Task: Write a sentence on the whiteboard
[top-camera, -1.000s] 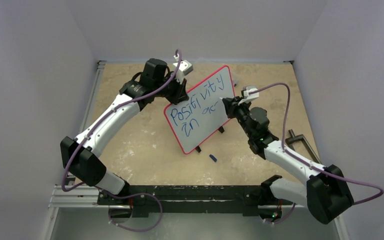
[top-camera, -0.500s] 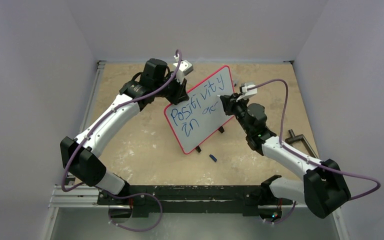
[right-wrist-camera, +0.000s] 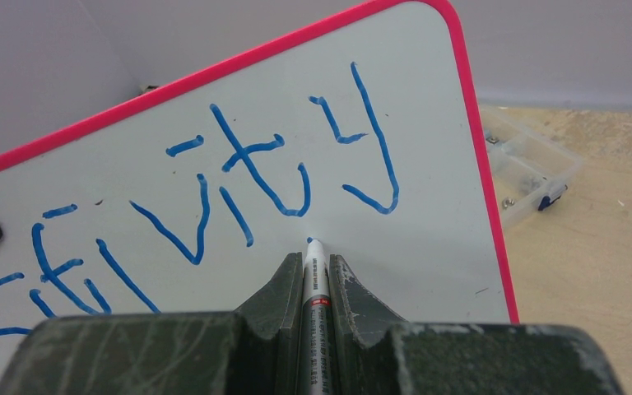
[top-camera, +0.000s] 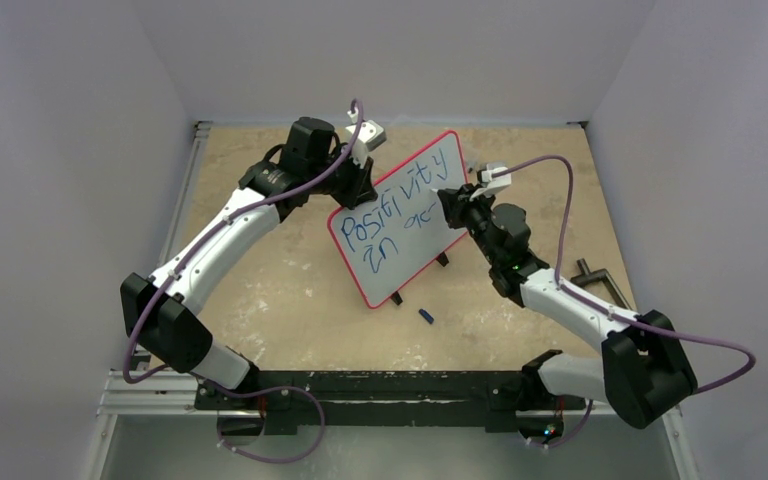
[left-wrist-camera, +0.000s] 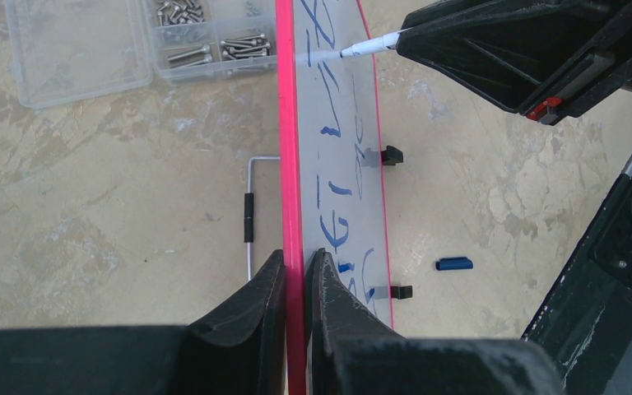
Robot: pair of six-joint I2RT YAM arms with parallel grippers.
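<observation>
Right arm has barely moved its right gripper at the whiteboard since a second ago; the board and the left arm have not shifted. From above, the whiteboard stands tilted near the middle of the tabletop, its face turned to the right arm and the left gripper at its far upper edge. It reads "Positivity" with "in" and two or three more small letters underneath, so I judge the sentence begun but not finished. A blue cap lies loose just in front.

Left wrist view: the left gripper is clamped on the red frame, holding the board edge-on. The marker meets the glossy face from the right. Two black clip feet stick out, and a clear parts box sits behind.

Right wrist view: the right gripper is closed on the marker, tip at the surface just under the "t" and "y", likely starting a stroke.

Mottled beige stone-look tabletop, pale plain walls closing it in on three sides
</observation>
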